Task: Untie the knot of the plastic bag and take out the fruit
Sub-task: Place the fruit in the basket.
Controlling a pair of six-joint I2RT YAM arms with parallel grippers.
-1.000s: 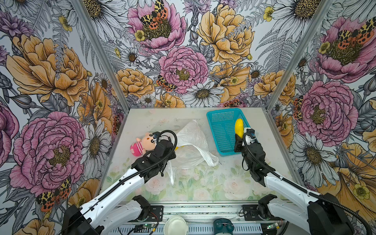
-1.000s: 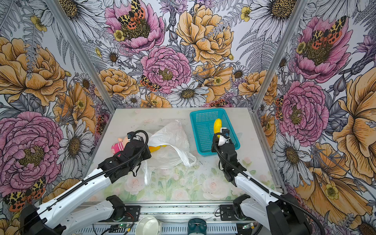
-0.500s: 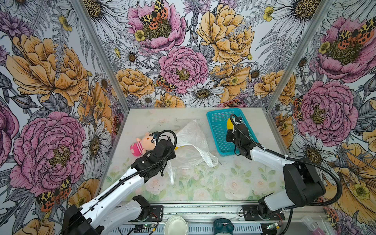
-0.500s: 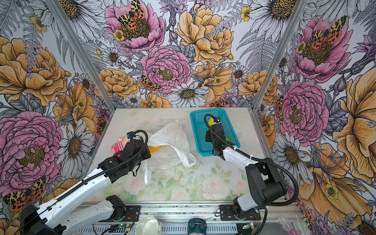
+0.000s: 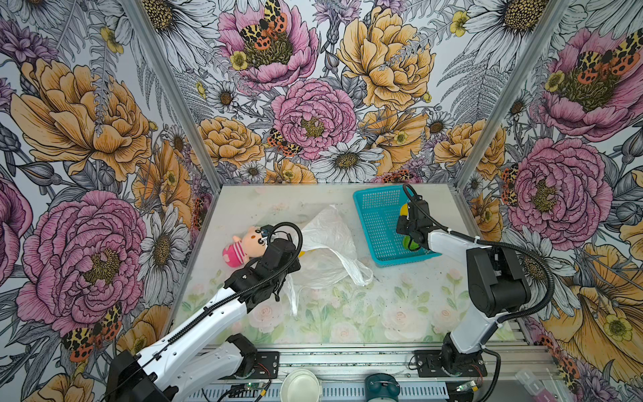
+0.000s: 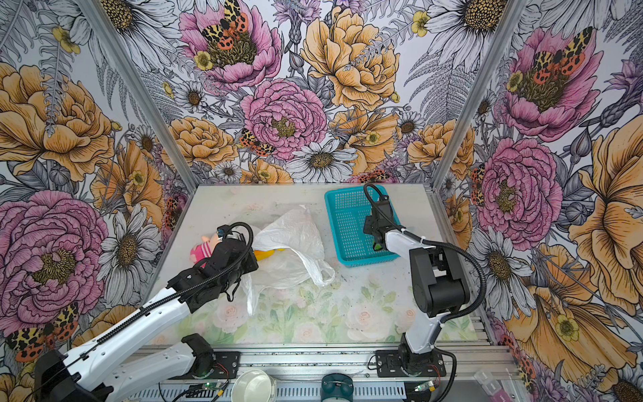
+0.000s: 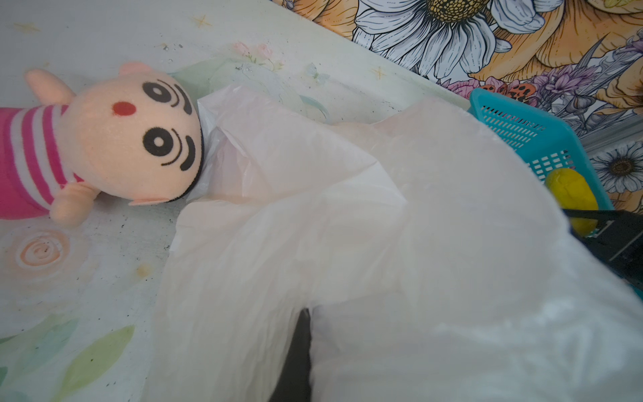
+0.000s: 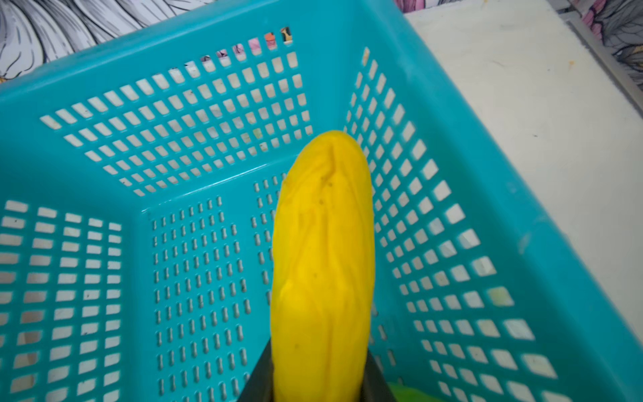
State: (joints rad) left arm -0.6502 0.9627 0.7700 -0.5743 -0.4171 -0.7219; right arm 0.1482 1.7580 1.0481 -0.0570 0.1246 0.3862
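Top views: the plastic bag (image 5: 327, 250) lies mid-table (image 5: 382, 313), toward the left edge; no knot is seen, and a handle loop (image 5: 358, 275) trails loose. The mouth side is lifted at the left gripper (image 5: 282, 257), judged as a hold to keep it reachable; the fingertips are hidden under the wrist. A yellow-orange fruit (image 6: 266, 254) is seen through the film at the mouth. The teal basket (image 5: 363, 215) sits in the far right corner. The right gripper (image 5: 405, 226) is placed inside its walls with a yellow fruit (image 5: 403, 210); a green fruit (image 5: 413, 243) lies by the basket's near wall. The doll (image 5: 243, 245) lies near the left edge, just beside the bag.

Left wrist: film is draped across most of the view; one dark finger (image 7: 297, 348) is glimpsed under it. The jaws are taken as closed, with film apparently pinched; this is not shown from above. The doll's head is seen touching the bag's edge.

Right wrist: the yellow fruit is clamped by its end between both jaws, nose aimed at the basket floor and not yet released; the grip itself is hidden in the top views. The bag's contents are not shown here.
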